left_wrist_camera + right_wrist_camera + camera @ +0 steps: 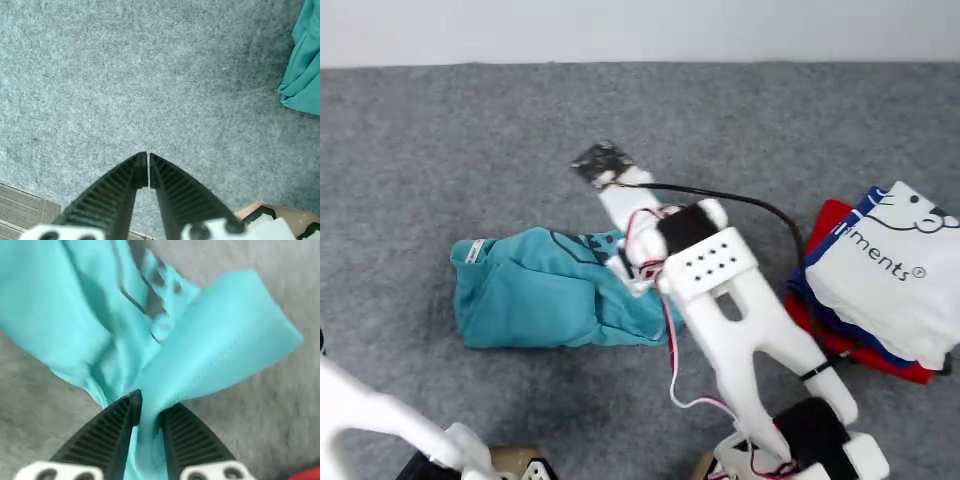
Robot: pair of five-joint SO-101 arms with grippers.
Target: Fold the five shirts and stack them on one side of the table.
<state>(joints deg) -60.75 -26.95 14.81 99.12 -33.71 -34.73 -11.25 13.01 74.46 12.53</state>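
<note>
Between the jaws of the right tool (150, 409), a fold of the teal shirt (210, 340) is being pinched, so this tool is clenching cloth rather than hanging free. Beneath and beside that tool, the rest of the teal shirt is lying bunched and only loosely doubled on the grey surface (450, 140), with its label end pointing away from the tool; it is not yet forming a flat, squared fold. Well apart from the tool, beyond the right arm (750, 320), the stack of folded shirts (880, 280) is sitting at the edge of the surface, showing a white layer on top with blue and red layers under it; the exact count in the stack cannot be told. Judging from this, most of the task is looking done, and the teal shirt is probably the last garment: it is needing its fold finished, then a carry across to the stack. The left tool (148, 159) is hovering over bare surface with its jaws pressed together on nothing, an edge of the teal shirt lying off to one side ahead of it. Along the likely carry path, a black cable (740, 200) is trailing between shirt and stack, and the stack's overhanging top layer is looking liable to slide if nudged.
</note>
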